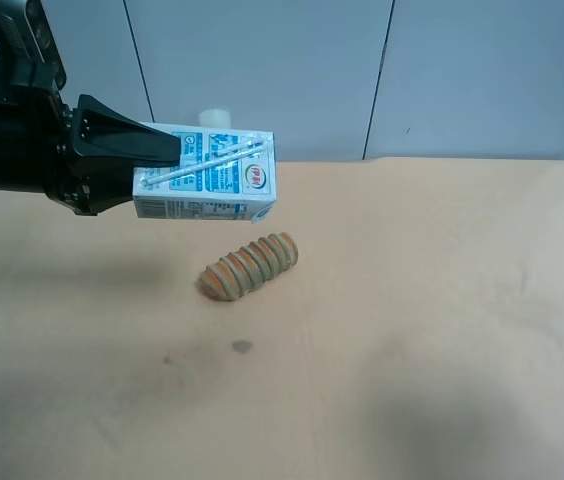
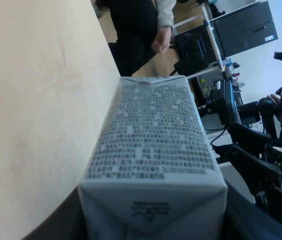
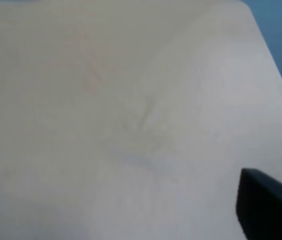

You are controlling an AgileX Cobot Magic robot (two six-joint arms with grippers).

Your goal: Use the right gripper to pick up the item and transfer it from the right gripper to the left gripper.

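The white-and-blue milk carton (image 1: 217,175) hangs in the air on its side above the tan table (image 1: 442,300). The left gripper (image 1: 152,165), on the black arm with the grey camera at the exterior high view's left, is shut on one end of it. The left wrist view shows the carton (image 2: 153,140) filling the space between the dark fingers (image 2: 61,220). The right gripper (image 3: 126,220) shows only in the right wrist view. Its fingertips (image 3: 266,205) stand far apart over bare table, with nothing between them. The right arm is out of the exterior high view.
A ridged brown bread-like loaf (image 1: 250,266) lies on the table just below the carton. A pale cream cylinder (image 1: 214,117) stands behind the carton near the back edge. People and equipment (image 2: 241,115) are beyond the table edge.
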